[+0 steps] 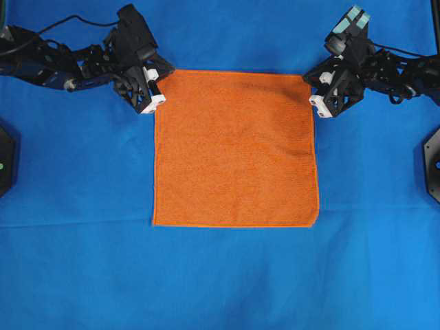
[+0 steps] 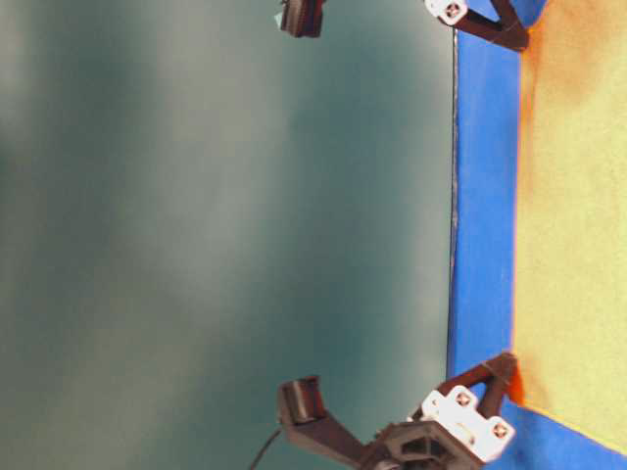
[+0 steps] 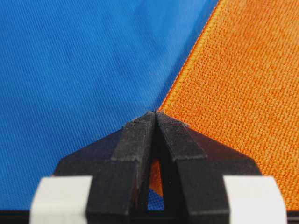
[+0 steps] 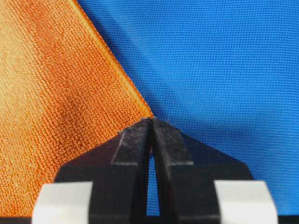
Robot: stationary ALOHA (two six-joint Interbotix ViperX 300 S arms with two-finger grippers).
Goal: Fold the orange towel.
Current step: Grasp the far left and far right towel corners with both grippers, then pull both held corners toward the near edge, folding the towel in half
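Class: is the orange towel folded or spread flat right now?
Spread flat: the orange towel shows one full square layer on the blue cloth.

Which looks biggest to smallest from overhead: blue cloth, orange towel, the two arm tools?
1. Large blue cloth, covering nearly the whole view.
2. Square orange terry towel.
3. Left tool and right tool, both shut on the towel's far corners; they look alike, so I won't rank them.

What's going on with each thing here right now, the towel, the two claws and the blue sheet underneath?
orange towel: spread flat, unfolded, two far corners pinched.
left gripper: jaws shut on the towel's corner.
right gripper: jaws shut on the other far corner.
blue cloth: lying spread under the towel.
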